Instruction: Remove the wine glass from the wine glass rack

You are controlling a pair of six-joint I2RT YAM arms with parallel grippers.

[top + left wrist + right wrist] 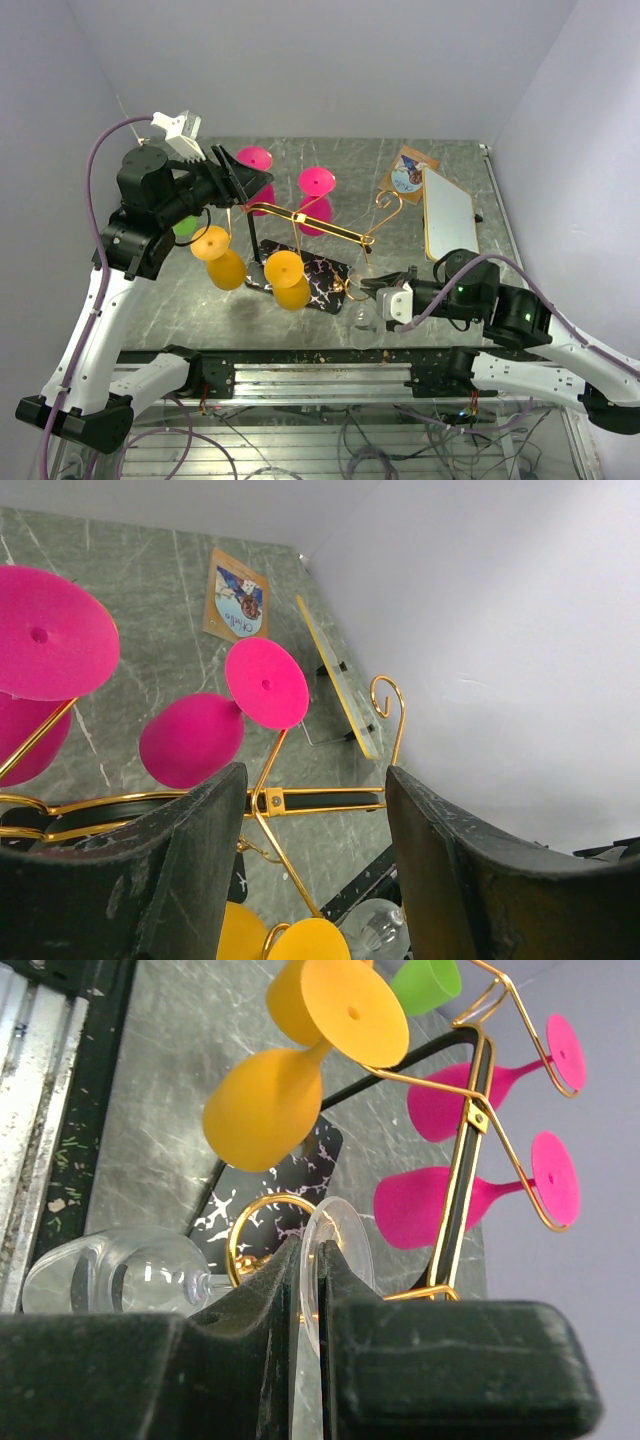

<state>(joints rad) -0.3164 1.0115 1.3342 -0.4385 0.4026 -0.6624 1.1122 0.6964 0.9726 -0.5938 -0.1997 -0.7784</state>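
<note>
The wine glass rack (310, 222) stands mid-table, with gold arms, a black post and a black white-patterned base (322, 280). A clear wine glass (362, 322) hangs bowl down at the rack's near right scroll hook (262, 1230). My right gripper (320, 1255) is shut on the rim of the glass's foot disc (345, 1245). The stem runs past the gold curl to the bowl (110, 1275). My left gripper (315, 860) stands open with nothing in it, high over the rack's left side (238, 178), and a gold arm (320, 802) shows between its fingers.
Two pink glasses (318, 185), two orange ones (288, 280) and a green one (186, 226) hang upside down from the other hooks. A white board (448, 212) and a printed card (410, 172) lie at the back right. A metal rail (300, 370) runs along the near edge.
</note>
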